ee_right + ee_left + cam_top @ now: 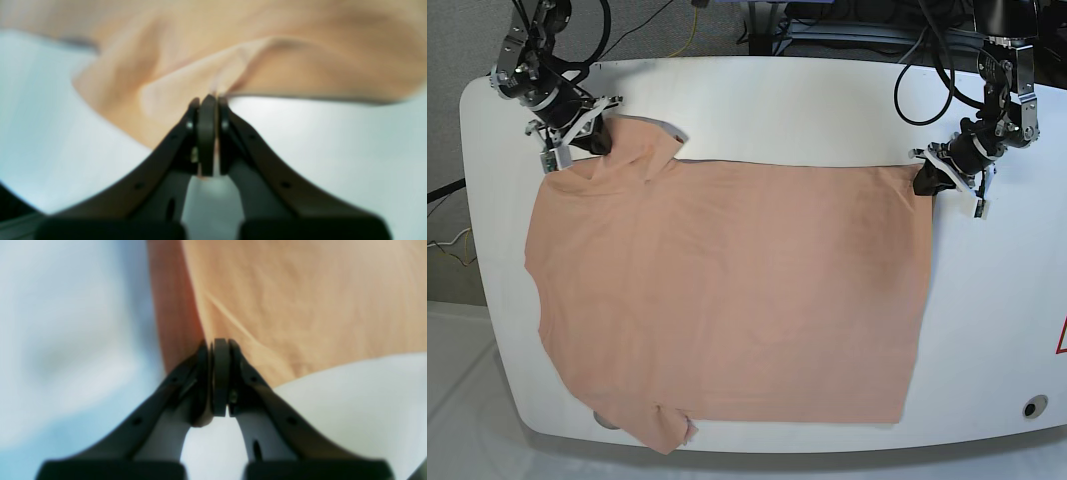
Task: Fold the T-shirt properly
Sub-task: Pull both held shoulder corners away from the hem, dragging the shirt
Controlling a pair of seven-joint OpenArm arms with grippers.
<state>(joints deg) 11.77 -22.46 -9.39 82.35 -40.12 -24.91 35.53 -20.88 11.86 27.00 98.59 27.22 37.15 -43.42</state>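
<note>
I see the plain peach-pink short-sleeved cloth T-shirt (727, 300) spread across most of the white rounded table (827, 110), lying sideways in the base view: its sleeves and shoulder end sit toward that view's left, its straight hem edge toward the right. The body of the fabric lies mostly flat with faint wrinkles. One sleeve at the near left corner hangs slightly past the table's front edge, ending in a small crumpled tip.

My left gripper (924, 178), black and mounted on the arm at the right of the base view, sits at the far hem corner of the shirt. From its wrist camera I see the dark fingers (203, 373) pressed together with peach cloth (300, 306) rising from between their tips, so I read it as pinching the shirt's corner. The cloth goes up and to the right from the tips, with white table surface beneath.

My right gripper (592, 140), on the arm at the left of the base view, sits at the far shoulder and sleeve end. Its wrist camera shows the fingers (190, 133) closed tight, a thin sliver of peach fabric (267, 66) caught between them and a raised fold of cloth running away from the tips. Both wrist views are blurred, so I cannot make out finer detail of the seams
</note>
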